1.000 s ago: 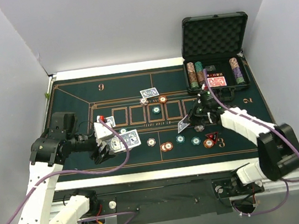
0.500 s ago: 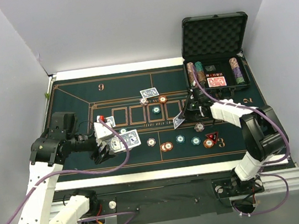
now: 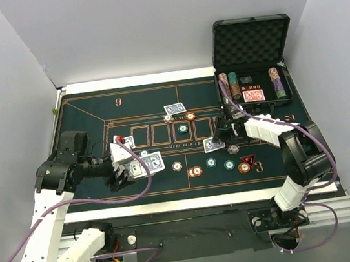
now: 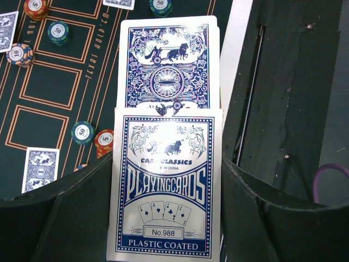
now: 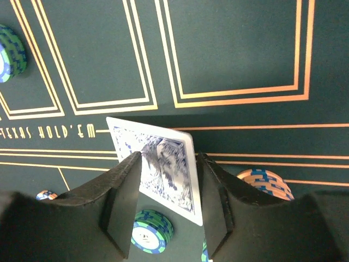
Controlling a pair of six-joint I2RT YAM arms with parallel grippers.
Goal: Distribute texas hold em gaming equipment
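My left gripper (image 3: 125, 170) is shut on a blue-and-white playing card box (image 4: 166, 191), with a blue-backed card (image 4: 166, 65) sticking out of its far end; it hovers over the mat's left near side. My right gripper (image 5: 170, 161) holds one blue-backed card (image 5: 163, 169) by its edges, tilted just above the green mat. In the top view this card (image 3: 213, 144) is near the middle boxes. Chips lie around it: teal (image 5: 151, 232), orange (image 5: 264, 183) and another teal (image 3: 183, 128). Two more blue-backed cards (image 3: 174, 108) (image 3: 128, 142) lie on the mat.
The open black foam-lined case (image 3: 250, 42) stands at the back right with chip stacks and a red-backed deck (image 3: 253, 96). A red triangular marker (image 3: 249, 158) lies near the right chips. Several chips line the mat's near row (image 3: 195, 171). Grey walls close in both sides.
My right gripper has kept the card in about the same spot near the middle boxes, shifting it only slightly. The left arm has not moved.
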